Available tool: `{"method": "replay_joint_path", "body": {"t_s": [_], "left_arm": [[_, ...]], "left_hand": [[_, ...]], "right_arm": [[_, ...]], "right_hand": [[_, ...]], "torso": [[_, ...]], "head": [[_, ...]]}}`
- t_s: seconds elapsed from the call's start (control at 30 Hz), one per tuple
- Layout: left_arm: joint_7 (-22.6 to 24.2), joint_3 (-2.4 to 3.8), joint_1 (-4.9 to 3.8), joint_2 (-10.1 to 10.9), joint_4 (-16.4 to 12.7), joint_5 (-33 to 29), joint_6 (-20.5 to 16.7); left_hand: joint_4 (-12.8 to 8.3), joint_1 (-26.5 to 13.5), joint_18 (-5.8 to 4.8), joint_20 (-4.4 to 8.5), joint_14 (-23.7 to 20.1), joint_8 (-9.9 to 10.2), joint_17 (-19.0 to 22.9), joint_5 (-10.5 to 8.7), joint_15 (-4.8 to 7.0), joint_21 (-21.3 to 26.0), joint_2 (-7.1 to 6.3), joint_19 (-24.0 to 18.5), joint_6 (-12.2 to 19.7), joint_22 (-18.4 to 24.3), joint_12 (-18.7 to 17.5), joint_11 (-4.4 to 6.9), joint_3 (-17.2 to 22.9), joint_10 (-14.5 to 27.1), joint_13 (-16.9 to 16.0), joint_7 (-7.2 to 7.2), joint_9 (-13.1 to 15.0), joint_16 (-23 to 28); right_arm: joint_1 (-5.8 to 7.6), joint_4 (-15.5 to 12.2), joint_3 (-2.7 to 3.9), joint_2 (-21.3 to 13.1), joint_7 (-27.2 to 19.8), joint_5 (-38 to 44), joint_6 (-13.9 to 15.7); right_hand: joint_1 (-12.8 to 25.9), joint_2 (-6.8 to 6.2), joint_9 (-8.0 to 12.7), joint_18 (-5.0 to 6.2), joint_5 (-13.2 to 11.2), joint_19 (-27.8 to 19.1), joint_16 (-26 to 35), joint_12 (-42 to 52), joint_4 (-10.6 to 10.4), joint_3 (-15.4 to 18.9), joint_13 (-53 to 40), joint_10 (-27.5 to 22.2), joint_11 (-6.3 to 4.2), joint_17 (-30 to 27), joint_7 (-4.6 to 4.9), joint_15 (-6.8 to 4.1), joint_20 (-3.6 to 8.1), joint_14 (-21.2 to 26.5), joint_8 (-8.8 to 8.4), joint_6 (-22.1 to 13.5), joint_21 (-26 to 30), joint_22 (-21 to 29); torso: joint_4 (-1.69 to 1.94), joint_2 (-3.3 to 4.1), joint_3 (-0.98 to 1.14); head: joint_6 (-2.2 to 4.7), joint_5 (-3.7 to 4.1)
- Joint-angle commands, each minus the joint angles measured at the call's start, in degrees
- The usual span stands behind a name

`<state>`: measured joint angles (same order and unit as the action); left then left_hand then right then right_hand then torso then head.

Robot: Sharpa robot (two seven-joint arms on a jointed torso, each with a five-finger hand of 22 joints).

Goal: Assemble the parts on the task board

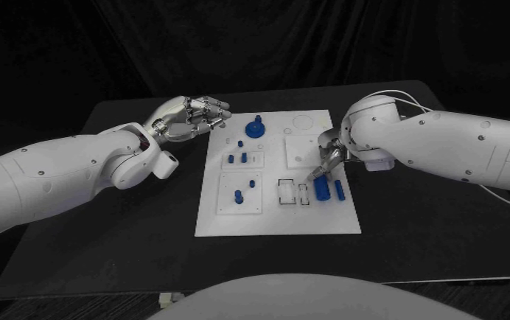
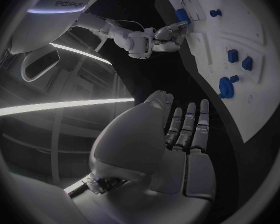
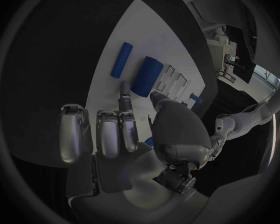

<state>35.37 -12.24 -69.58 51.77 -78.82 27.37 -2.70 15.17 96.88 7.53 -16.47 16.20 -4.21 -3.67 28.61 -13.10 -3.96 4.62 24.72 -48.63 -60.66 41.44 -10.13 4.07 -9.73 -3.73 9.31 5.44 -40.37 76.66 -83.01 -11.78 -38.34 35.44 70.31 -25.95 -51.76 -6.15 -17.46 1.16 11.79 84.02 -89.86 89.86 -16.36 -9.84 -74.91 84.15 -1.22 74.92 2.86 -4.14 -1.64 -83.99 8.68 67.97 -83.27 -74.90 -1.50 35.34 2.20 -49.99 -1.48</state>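
The white task board point(image 1: 276, 213) lies mid-table, also seen in the left wrist view point(image 2: 264, 84). A thick blue cylinder point(image 1: 321, 185) point(image 3: 147, 75) and a thin blue one point(image 1: 339, 189) point(image 3: 121, 59) lie on its right side. My right hand point(image 1: 329, 156) point(image 3: 124, 129) hovers well over them, fingers apart and pointing down. Its fingertips are well above the thick cylinder; nothing is held. My left hand point(image 1: 191, 117) point(image 2: 177, 134) is raised off the board's far left corner, empty, with its fingers extended.
A round blue knob point(image 1: 256, 127) stands near the board's far edge. Small blue pieces point(image 1: 238, 158) sit below it and in the near-left square point(image 1: 240, 192). Empty slots point(image 1: 290, 191) lie left of the thick cylinder. Black table point(image 1: 127, 239) surrounds the board.
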Motion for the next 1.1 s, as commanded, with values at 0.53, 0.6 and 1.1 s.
{"method": "replay_joint_path", "body": {"t_s": [0.53,0.6,1.1], "left_arm": [[-0.28,0.06,0.07,-0.02,-0.15,-0.51,0.87],[-0.34,0.06,0.07,-0.03,-0.15,-0.51,0.89],[-0.64,0.06,0.07,-0.25,0.15,-0.51,1.09]], "left_hand": [[-0.01,0.51,-0.48,0.10,0.19,-0.29,0.03,0.33,-0.22,-0.36,-0.10,-0.20,-0.08,-0.09,0.37,-0.51,0.36,-0.14,0.03,0.36,0.09,-0.31],[-0.01,0.51,-0.48,0.10,0.19,-0.29,0.03,0.33,-0.22,-0.36,-0.10,-0.20,-0.08,-0.09,0.37,-0.51,0.36,-0.14,0.03,0.36,0.09,-0.31],[-0.01,0.51,-0.53,0.07,0.24,-0.35,0.03,0.34,-0.32,-0.37,-0.11,-0.22,-0.19,-0.12,0.40,-0.58,0.38,-0.21,0.03,0.40,0.13,-0.33]], "right_arm": [[-1.26,1.24,0.02,0.92,1.34,-0.03,0.49],[-1.31,1.25,0.02,0.96,1.34,-0.03,0.56],[-1.41,0.35,0.02,0.26,1.08,-0.11,4.84]], "right_hand": [[-0.47,1.15,-8.16,2.18,8.56,0.98,0.79,0.14,2.00,-0.73,-15.09,5.85,-1.02,13.05,-1.14,-1.41,0.75,-5.54,2.54,-0.15,7.76,-10.15],[-0.80,0.94,-11.12,2.29,9.64,0.85,0.86,0.14,2.87,-0.98,-15.09,5.85,-1.35,12.93,-1.33,-1.68,0.98,-5.52,3.82,-0.57,8.47,-9.90],[-1.00,1.22,-25.44,2.63,11.09,0.66,1.49,0.14,5.54,-2.76,-15.09,5.85,-1.96,11.71,-2.16,-2.24,1.59,-5.25,9.94,-5.08,11.06,-9.18]], "torso": [[0.01,0.00,0.00],[-0.01,-0.01,0.00],[-0.01,0.00,0.00]], "head": [[-0.01,-0.16],[-0.01,-0.22],[-0.01,-0.29]]}}
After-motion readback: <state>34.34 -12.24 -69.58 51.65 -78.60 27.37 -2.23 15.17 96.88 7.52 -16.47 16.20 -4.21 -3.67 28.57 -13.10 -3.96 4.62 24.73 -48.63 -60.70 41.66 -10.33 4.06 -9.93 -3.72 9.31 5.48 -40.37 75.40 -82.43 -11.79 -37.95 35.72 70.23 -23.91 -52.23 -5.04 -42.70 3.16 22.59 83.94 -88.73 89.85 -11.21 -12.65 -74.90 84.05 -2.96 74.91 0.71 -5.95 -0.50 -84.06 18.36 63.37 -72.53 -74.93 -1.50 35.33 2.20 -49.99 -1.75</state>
